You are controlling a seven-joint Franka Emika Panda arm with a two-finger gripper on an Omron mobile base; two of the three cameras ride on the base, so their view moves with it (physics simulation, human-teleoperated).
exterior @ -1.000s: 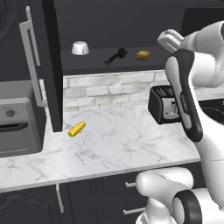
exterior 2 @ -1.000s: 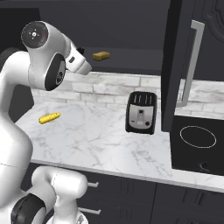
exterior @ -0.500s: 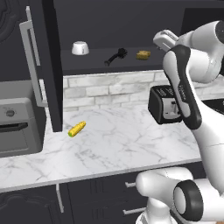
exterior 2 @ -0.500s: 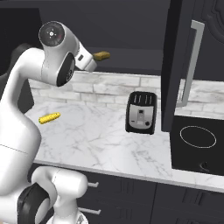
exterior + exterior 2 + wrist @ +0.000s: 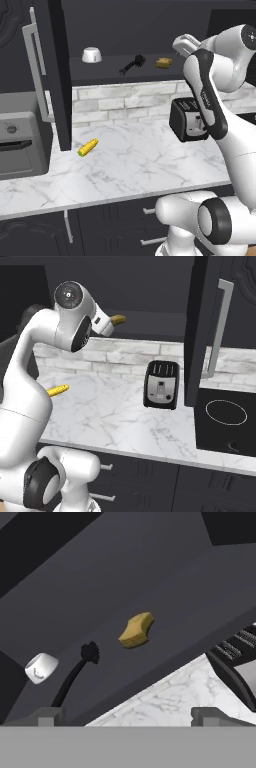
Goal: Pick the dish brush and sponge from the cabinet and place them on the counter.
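The tool (image 5: 125, 714) is spread wide and empty, short of the cabinet (image 5: 55, 75) shelf. The sponge (image 5: 136, 630) lies on that shelf, the dish brush (image 5: 75, 672) just beside it. A skewed approach could knock the brush or clip the shelf edge.

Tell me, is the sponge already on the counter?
No, the sponge lies on the cabinet shelf beside the dish brush.

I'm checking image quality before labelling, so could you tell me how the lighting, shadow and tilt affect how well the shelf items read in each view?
Left base view: the cabinet interior is dim, so the dish brush nearly merges with the shelf, while the sponge stands out. Hand view: rolled, so the shelf runs diagonally; brush and sponge are sharp. Right base view: evenly lit counter, no glare.
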